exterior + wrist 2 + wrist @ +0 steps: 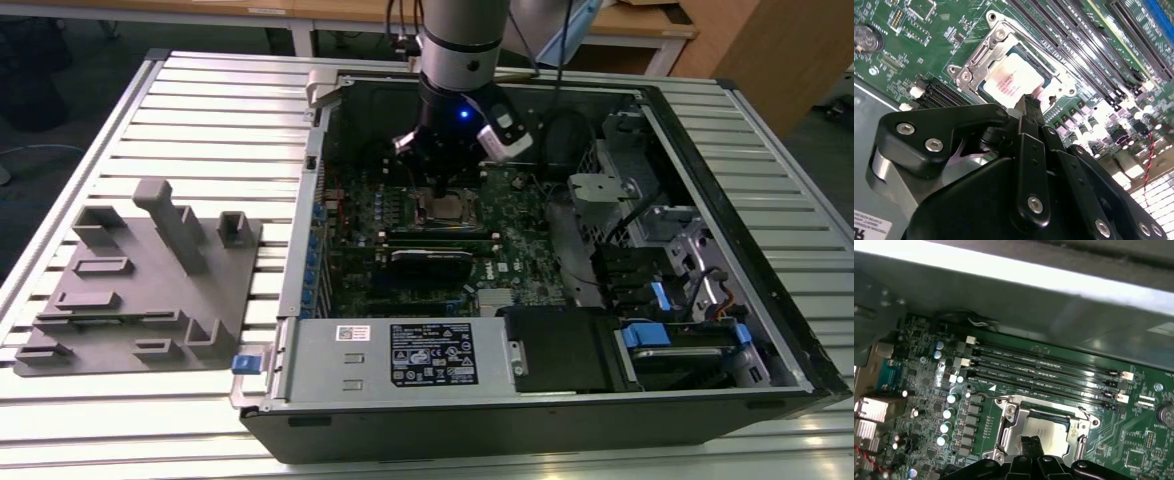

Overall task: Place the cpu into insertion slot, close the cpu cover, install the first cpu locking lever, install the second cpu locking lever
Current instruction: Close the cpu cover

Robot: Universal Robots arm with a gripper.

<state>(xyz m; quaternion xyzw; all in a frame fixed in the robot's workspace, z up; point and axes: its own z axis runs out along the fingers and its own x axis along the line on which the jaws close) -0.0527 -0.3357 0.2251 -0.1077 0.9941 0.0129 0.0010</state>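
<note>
Right, exterior view first; the arm drops in from the upper middle of the frame into the open computer case [310, 200], and the gripper [441, 190] hangs directly over the insertion slot [418, 212] on the green circuit board [521, 225], just above centre; the cpu [441, 208] shows as a small pale square inside that slot, right beneath the fingertips; a grey fixture tray [134, 290] sits well apart on the exterior view's left.

Now the second wrist view; the gripper [1029, 102] is black, its jaws drawn together to one narrow tip with nothing between them, poised just beside the socket's edge, though whether it touches I cannot tell; the cpu [1011, 82] lies flat in its seat, silvery top up, and the cpu cover [981, 55] appears to lie down around it, the chip showing through its window; long memory slots [1079, 40] run beside the socket.

Over to the first wrist view; same story, the gripper [1030, 442] closed and empty at the socket's near edge, the cpu [1046, 429] seated, the cpu cover [1010, 422] framing it; a thin wire lever [1004, 398] runs along the far edge.

Progress, by my reckoning; chip placed, cover apparently shut, so two steps look done; the levers are the business in hand, and whether either is latched I cannot tell.
</note>
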